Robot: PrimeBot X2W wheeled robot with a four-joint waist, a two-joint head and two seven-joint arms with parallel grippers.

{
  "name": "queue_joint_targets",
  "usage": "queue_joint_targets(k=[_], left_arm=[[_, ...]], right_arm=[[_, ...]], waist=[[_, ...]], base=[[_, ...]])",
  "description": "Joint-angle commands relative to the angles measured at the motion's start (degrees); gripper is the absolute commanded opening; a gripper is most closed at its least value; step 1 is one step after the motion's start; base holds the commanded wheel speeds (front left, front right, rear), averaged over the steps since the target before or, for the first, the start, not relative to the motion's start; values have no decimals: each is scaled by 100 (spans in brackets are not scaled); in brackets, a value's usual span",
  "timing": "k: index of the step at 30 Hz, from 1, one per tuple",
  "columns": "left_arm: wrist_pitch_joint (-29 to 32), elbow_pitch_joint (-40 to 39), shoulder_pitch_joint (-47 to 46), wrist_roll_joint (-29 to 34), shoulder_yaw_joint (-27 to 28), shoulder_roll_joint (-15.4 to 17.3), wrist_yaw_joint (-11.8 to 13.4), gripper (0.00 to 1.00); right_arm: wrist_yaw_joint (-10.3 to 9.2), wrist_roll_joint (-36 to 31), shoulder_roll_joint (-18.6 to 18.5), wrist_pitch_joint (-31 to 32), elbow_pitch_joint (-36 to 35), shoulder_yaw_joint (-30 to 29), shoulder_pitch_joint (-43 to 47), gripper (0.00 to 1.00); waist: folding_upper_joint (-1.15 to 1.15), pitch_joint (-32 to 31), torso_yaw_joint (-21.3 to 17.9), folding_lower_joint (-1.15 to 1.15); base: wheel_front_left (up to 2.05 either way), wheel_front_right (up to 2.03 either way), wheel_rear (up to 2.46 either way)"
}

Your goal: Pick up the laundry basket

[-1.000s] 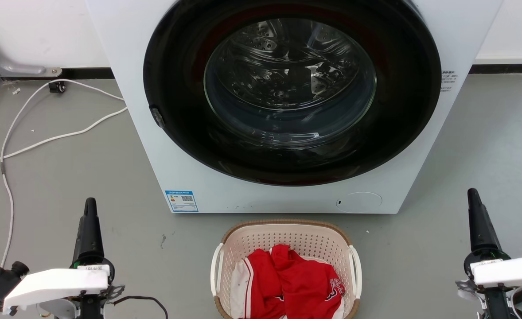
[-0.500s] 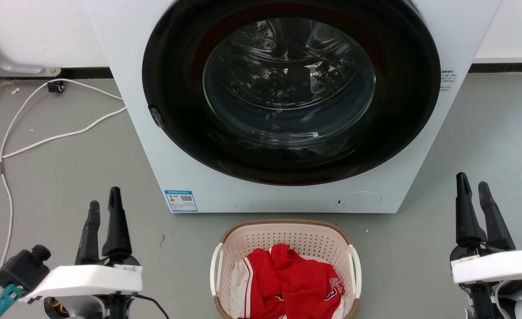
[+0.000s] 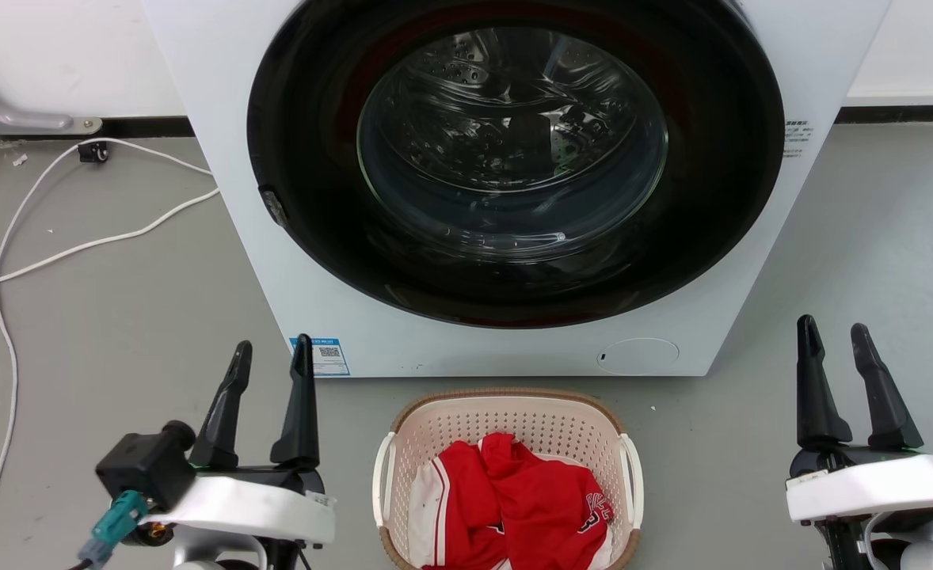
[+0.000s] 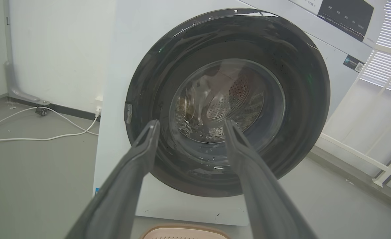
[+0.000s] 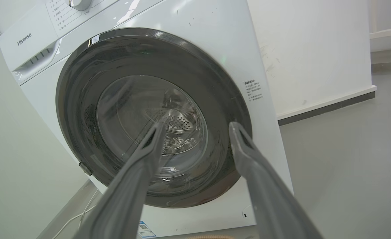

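The laundry basket [image 3: 547,428] sits on the floor at the bottom middle of the head view, cream with a brown rim and white side handles [image 3: 381,477]. Red and white clothing [image 3: 514,507] lies inside it. My left gripper [image 3: 273,343] hovers open to the basket's left, fingers pointing at the washing machine, holding nothing. Far off to the basket's right, my right gripper [image 3: 832,324] is open and holds nothing. In the left wrist view the left gripper [image 4: 191,122] is spread above the basket's rim [image 4: 185,229]. The right gripper [image 5: 198,123] shows open in its wrist view.
A white washing machine [image 3: 514,348] with a shut dark round door [image 3: 514,158] stands right behind the basket. White cables [image 3: 78,245] trail over the grey floor at the left. A wall with a dark skirting runs behind.
Both grippers' fingers are still spread apart, as one second ago. The left arm has moved right, toward the basket; the right arm has shifted slightly left. The basket has not moved.
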Motion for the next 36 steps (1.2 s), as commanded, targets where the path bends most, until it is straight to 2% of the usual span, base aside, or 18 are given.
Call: queue_joint_targets(k=[1,5,9,15,25,28,36], left_arm=[[-57,-48,-10,190,-98,92,33,100],[-114,-79,-49,443,-349,211,196,100],[-170,-14,-112,746,-679,422,246,100],[-249,-23,-141,992,-934,549,562,100],[-377,47,-120,1303,-1256,702,793,100],[-411,22,-60,1202,-1173,617,754,100],[-490,38,128,1168,-838,363,314,100]], right_arm=[[11,-150,-9,-50,-42,-1,-18,100],[11,-401,-8,-109,-14,-11,6,100],[11,-645,-7,-166,-42,17,10,100],[12,-1128,-6,-238,-35,43,46,100],[12,-1715,-4,-364,84,51,101,100],[12,-1666,-3,-406,125,29,114,100],[7,-1512,-2,-474,349,-71,158,100]], waist=[[0,3,-4,0],[0,18,-12,0],[0,40,-21,0],[0,58,-36,0],[0,51,-73,0],[0,51,-83,0],[0,63,-93,0]], base=[[0,0,0],[0,0,0],[0,0,0],[0,0,0],[0,0,0],[0,0,0],[0,0,0]])
